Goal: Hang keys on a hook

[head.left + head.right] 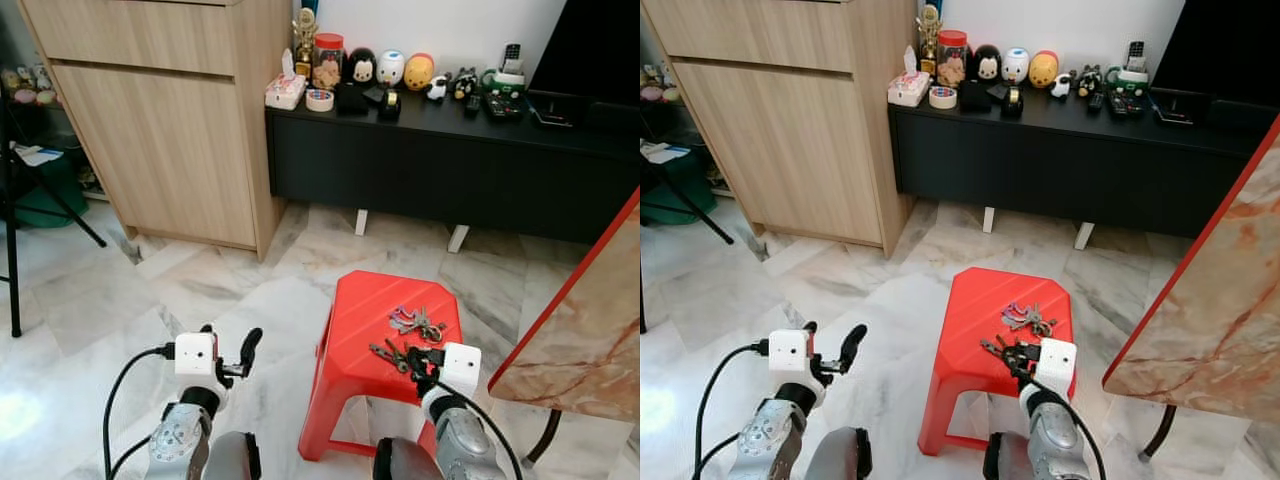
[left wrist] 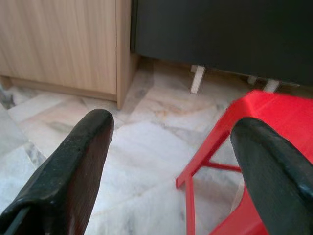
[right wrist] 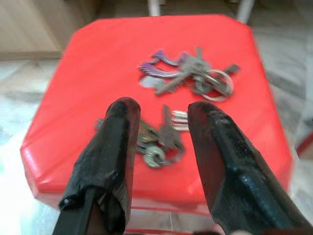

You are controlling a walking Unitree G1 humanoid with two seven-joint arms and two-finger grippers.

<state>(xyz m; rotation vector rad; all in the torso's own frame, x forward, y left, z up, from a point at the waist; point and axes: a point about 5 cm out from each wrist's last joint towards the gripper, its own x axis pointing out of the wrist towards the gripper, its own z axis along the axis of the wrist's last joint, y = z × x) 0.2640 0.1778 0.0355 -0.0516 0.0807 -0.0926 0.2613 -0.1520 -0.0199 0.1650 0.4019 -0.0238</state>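
Note:
Two bunches of keys lie on a red plastic stool [image 1: 355, 300]. The far bunch [image 1: 416, 322] has a purple tag and a ring [image 3: 215, 83]. The near bunch [image 1: 388, 352] lies close to the stool's front edge [image 3: 156, 142]. My right gripper [image 1: 420, 362] hovers over the near bunch, open, with one finger on each side of it [image 3: 164, 110]. I cannot tell whether the fingertips touch the keys. My left gripper [image 1: 232, 345] is open and holds nothing, above the floor to the left of the stool [image 2: 173, 125].
A wooden cabinet [image 1: 170, 120] stands at the back left. A black console [image 1: 440, 160] with figurines and remotes is behind the stool. A marble-topped table [image 1: 590, 330] juts in at the right. Tripod legs [image 1: 15, 230] are at the far left.

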